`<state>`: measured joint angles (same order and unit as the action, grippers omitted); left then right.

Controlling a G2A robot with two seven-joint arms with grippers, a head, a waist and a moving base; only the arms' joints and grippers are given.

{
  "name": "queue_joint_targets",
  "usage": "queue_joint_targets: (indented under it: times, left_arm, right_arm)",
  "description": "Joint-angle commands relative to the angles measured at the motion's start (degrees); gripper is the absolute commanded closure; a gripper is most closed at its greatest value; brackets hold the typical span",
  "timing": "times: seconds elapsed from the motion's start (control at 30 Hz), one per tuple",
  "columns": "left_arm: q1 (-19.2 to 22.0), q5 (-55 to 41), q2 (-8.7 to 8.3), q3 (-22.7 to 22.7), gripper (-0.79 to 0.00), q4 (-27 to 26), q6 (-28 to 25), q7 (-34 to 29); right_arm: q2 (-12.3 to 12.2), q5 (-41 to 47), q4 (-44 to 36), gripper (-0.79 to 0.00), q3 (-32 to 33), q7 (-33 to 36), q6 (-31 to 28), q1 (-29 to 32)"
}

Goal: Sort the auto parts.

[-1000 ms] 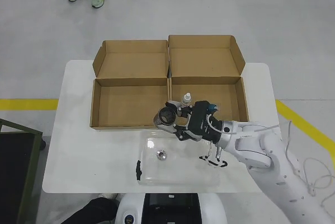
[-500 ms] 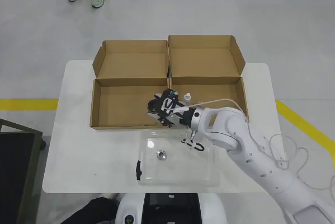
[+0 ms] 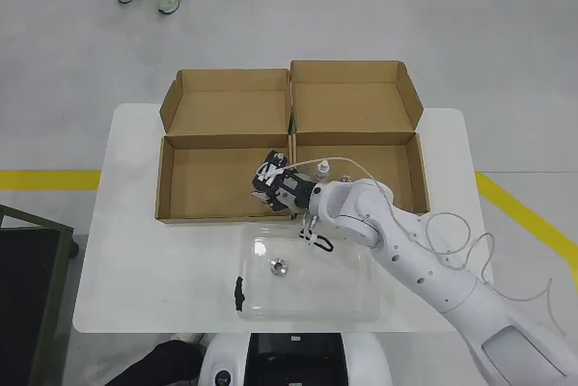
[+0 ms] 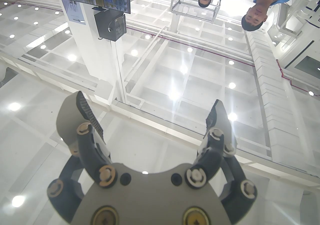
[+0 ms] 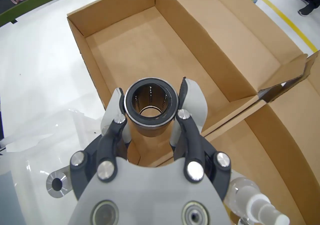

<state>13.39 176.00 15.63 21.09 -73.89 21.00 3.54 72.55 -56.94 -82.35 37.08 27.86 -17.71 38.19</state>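
Note:
My right gripper point(image 5: 152, 88) is shut on a dark cylindrical bearing point(image 5: 151, 107) with a hollow metal bore. It holds the bearing above the near right corner of the left cardboard box point(image 5: 140, 51). From above, the bearing point(image 3: 267, 180) hangs just inside that box point(image 3: 211, 183), beside the wall shared with the right box point(image 3: 385, 164). A small white-capped part point(image 3: 321, 170) lies in the right box. My left gripper point(image 4: 148, 98) is open with nothing between its fingers and points up at the ceiling.
A clear plastic tray point(image 3: 351, 289) lies on the white table point(image 3: 134, 251) in front of the boxes. It holds a round metal flange point(image 3: 278, 267) and a black piece point(image 3: 239, 290). Both box lids stand open at the back.
The right arm has carried the bearing left and away from the tray's far edge, to over the right end of the left box.

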Motion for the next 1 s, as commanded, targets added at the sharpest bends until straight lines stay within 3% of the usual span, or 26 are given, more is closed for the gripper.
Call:
queue_joint_targets:
  times: [0.0, 0.37, 0.47, 0.63, 0.77, 0.97]
  left_arm:
    - [0.0, 0.0, 0.0, 0.0, -0.785, 0.0, 0.0, 0.0]
    - [0.0, 0.0, 0.0, 0.0, -0.785, 0.0, 0.0, 0.0]
    - [0.0, 0.0, 0.0, 0.0, -0.785, 0.0, 0.0, 0.0]
    - [0.0, 0.0, 0.0, 0.0, -0.785, 0.0, 0.0, 0.0]
    - [0.0, 0.0, 0.0, 0.0, -0.785, 0.0, 0.0, 0.0]
    - [0.0, 0.0, 0.0, 0.0, -0.785, 0.0, 0.0, 0.0]
  right_arm:
    - [0.3, -0.5, 0.7, 0.0, -0.3, 0.6, 0.1, -0.1]
    - [2.0, -2.8, 3.5, 0.0, -1.7, 3.4, -0.3, -0.8]
    - [2.4, -2.9, 4.4, -0.08, -2.0, 4.2, -0.6, -1.1]
    - [2.9, -3.1, 5.0, -0.376, -1.6, 4.8, -0.9, -1.1]
    - [3.0, -3.5, 4.2, -0.514, -0.6, 4.9, -1.1, -0.8]
    - [2.4, -4.4, -0.9, -0.597, 2.2, 4.9, -2.2, 0.8]
